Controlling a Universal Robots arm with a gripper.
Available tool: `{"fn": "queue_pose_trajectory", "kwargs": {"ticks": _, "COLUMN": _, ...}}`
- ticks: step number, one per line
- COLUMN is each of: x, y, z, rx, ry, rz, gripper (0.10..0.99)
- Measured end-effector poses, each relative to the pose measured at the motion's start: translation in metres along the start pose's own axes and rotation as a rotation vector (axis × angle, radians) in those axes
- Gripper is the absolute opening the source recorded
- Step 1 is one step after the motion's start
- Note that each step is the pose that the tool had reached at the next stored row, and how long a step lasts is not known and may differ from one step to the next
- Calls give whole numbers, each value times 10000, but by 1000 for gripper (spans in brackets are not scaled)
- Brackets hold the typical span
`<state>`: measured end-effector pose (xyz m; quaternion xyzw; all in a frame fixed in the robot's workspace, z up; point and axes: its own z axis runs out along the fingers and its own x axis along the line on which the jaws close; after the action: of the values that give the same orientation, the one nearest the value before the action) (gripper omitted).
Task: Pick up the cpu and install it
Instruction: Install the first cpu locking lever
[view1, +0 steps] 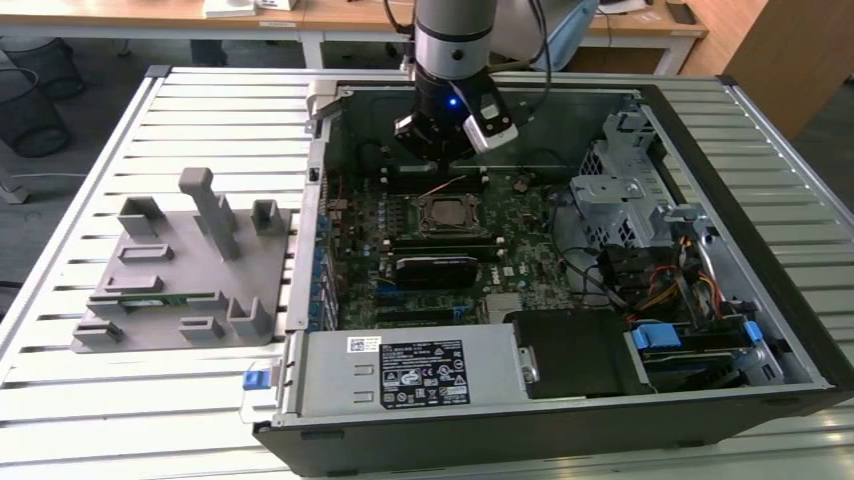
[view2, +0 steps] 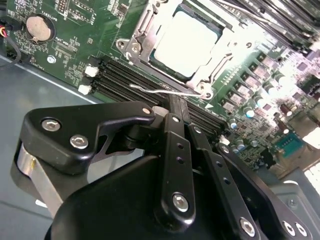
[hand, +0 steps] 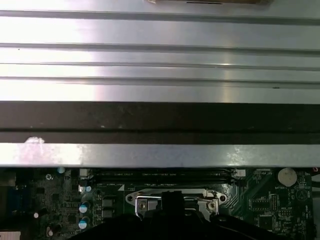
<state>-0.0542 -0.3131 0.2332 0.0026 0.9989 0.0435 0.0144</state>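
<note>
Inside the open computer case (view1: 801, 370), the cpu (view2: 186, 41) is sitting flat in its socket on the green board (view1: 534, 225), just in front of the hand (view2: 176, 107), whose fingers are pressing together, gripping nothing.

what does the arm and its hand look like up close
The arm is a thick grey cylinder ending in a black wrist section with a small blue light. The hand is matte black, built from flat metal links joined by silver screws and pivot pins, with a silvery ring at its base. A dark cable runs beside the arm.
</note>
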Motion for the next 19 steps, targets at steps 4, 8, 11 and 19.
{"fn": "queue_pose_trajectory", "kwargs": {"ticks": 4, "x": -27, "y": 9, "z": 20, "rx": 11, "ry": 0, "rz": -2, "gripper": 106}}
{"fn": "queue_pose_trajectory", "kwargs": {"ticks": 8, "x": -42, "y": 18, "z": 42, "rx": 22, "ry": 2, "rz": -10, "gripper": 106}}
{"fn": "queue_pose_trajectory", "kwargs": {"ticks": 11, "x": -56, "y": 28, "z": 59, "rx": 28, "ry": 4, "rz": -50, "gripper": 106}}
{"fn": "queue_pose_trajectory", "kwargs": {"ticks": 19, "x": -132, "y": 32, "z": 95, "rx": 31, "ry": 8, "rz": -73, "gripper": 106}}
